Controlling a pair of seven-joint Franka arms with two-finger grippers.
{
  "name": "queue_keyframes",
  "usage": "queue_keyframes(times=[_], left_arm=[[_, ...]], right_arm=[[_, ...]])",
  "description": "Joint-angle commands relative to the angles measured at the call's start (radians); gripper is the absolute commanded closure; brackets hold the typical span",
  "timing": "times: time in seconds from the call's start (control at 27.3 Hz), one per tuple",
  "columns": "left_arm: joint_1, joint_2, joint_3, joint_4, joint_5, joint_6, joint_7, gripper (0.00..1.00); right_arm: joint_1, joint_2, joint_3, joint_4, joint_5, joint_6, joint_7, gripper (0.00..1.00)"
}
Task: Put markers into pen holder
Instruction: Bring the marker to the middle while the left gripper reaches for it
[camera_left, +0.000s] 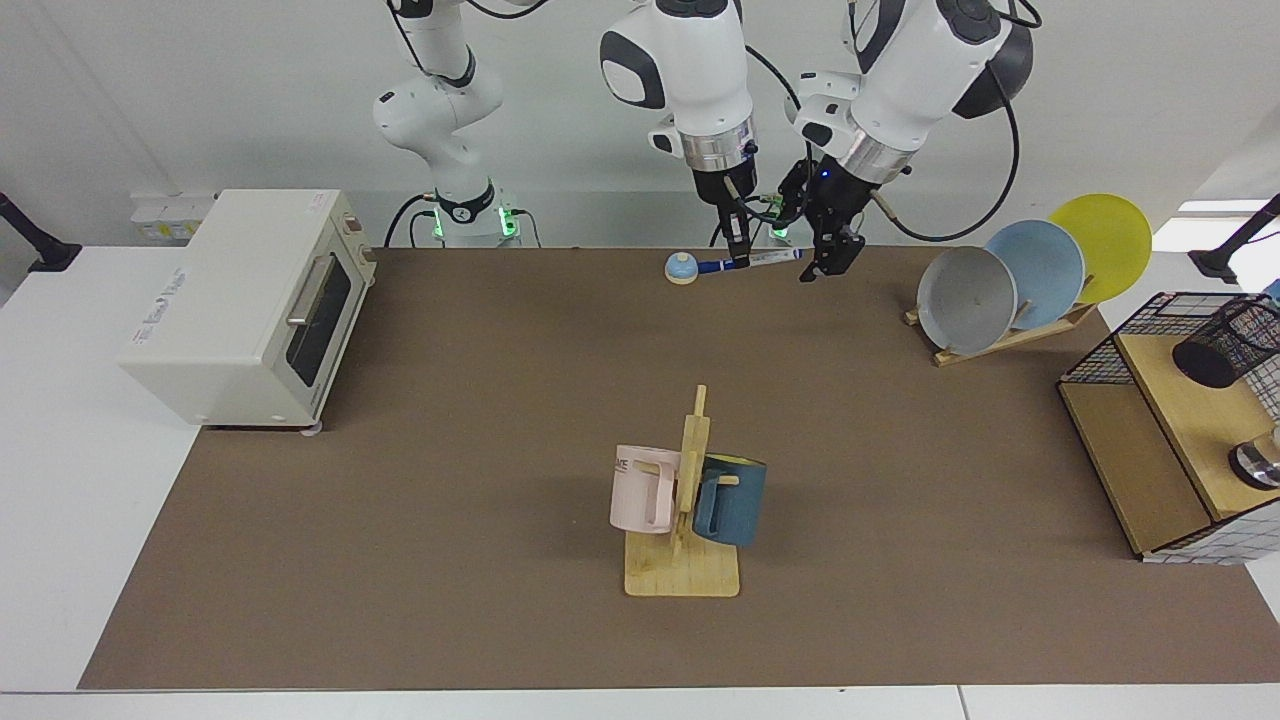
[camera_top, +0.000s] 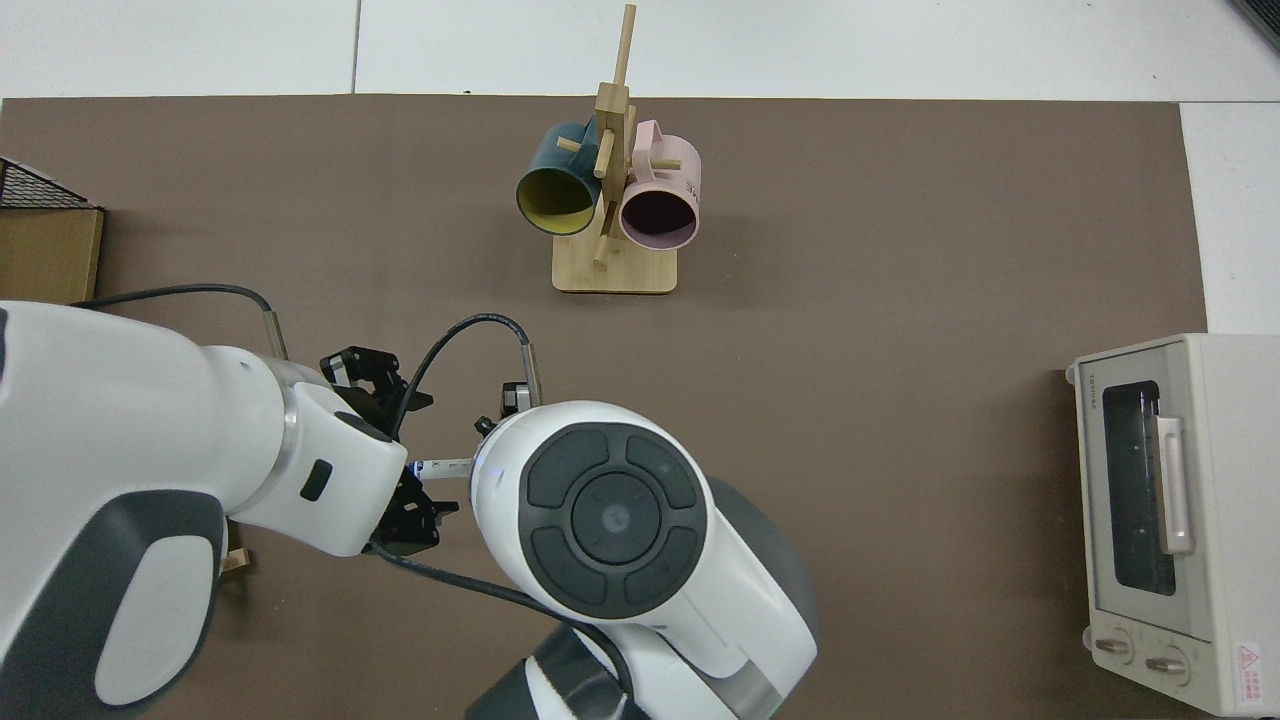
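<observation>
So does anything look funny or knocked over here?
No: the pen holder stands upright on the basket shelf, so a marker can drop in. The marker is held sideways by the right gripper.

The marker (camera_left: 757, 260) has a white barrel and a dark blue cap. The pen holder (camera_left: 1228, 343) is black wire mesh. Two mugs hang on a pale wooden rack (camera_left: 688, 520): one pink (camera_left: 640, 488), one dark teal (camera_left: 733, 499) with a yellow inside. Three plates are grey (camera_left: 966, 300), light blue (camera_left: 1045, 262) and yellow (camera_left: 1112, 240). The toaster oven (camera_left: 250, 305) is cream; the mat (camera_left: 450, 450) is brown.
</observation>
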Motion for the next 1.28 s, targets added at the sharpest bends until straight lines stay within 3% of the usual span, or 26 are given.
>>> queue_keyframes(times=[0.0, 0.15, 0.84, 1.03, 1.25], left_arm=[[-0.042, -0.009, -0.007, -0.043, -0.011, 0.097, -0.016, 0.13], [-0.043, -0.009, -0.022, -0.046, -0.003, 0.114, -0.01, 0.28], [-0.029, -0.015, -0.01, -0.054, 0.034, 0.022, 0.015, 0.34], [-0.022, -0.015, -0.009, -0.052, 0.032, 0.02, 0.012, 0.47], [-0.014, -0.014, -0.009, -0.051, 0.032, 0.021, -0.002, 0.72]], right_arm=[[0.001, 0.009, 0.002, 0.011, 0.02, 0.01, -0.035, 1.0], [0.001, 0.006, 0.002, 0.011, 0.038, -0.001, -0.062, 1.0], [-0.01, 0.006, 0.001, 0.011, 0.043, -0.005, -0.078, 1.0], [-0.01, 0.006, 0.001, 0.006, 0.043, -0.005, -0.078, 1.0], [-0.01, 0.003, 0.001, -0.001, 0.043, 0.002, -0.078, 1.0]])
